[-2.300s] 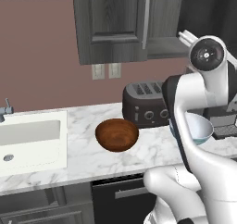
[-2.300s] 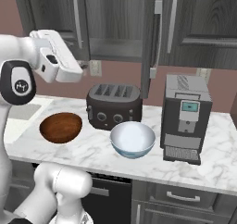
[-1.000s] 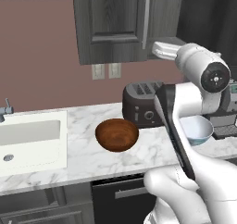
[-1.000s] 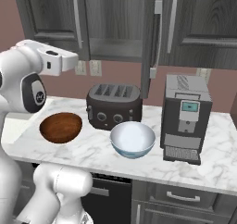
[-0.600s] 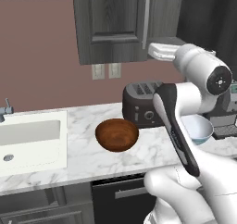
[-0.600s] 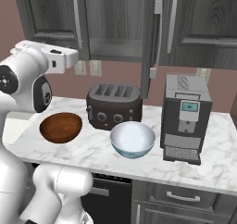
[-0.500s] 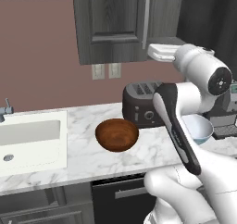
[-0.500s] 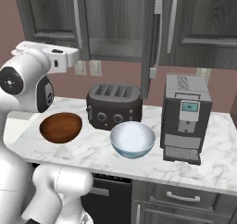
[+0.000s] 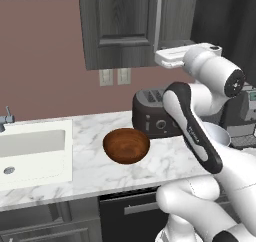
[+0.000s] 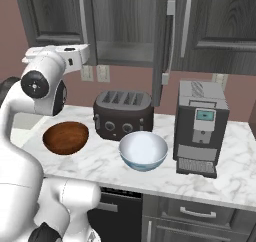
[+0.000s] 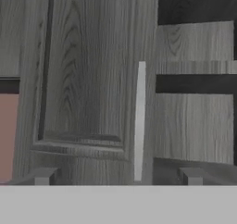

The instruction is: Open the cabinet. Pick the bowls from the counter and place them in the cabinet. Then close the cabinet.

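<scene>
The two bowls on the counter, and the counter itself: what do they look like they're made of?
The brown bowl looks like polished wood: reddish, faintly grained, glossy. The pale bowl seems glazed ceramic, smooth white inside and bluish outside, though plastic is possible. The counter looks like polished marble, white with grey veins.

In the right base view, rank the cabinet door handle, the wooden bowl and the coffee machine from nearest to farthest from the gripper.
From the gripper:
1. Cabinet door handle, just above it.
2. Wooden bowl, below on the counter's left.
3. Coffee machine, far right on the counter.
</scene>
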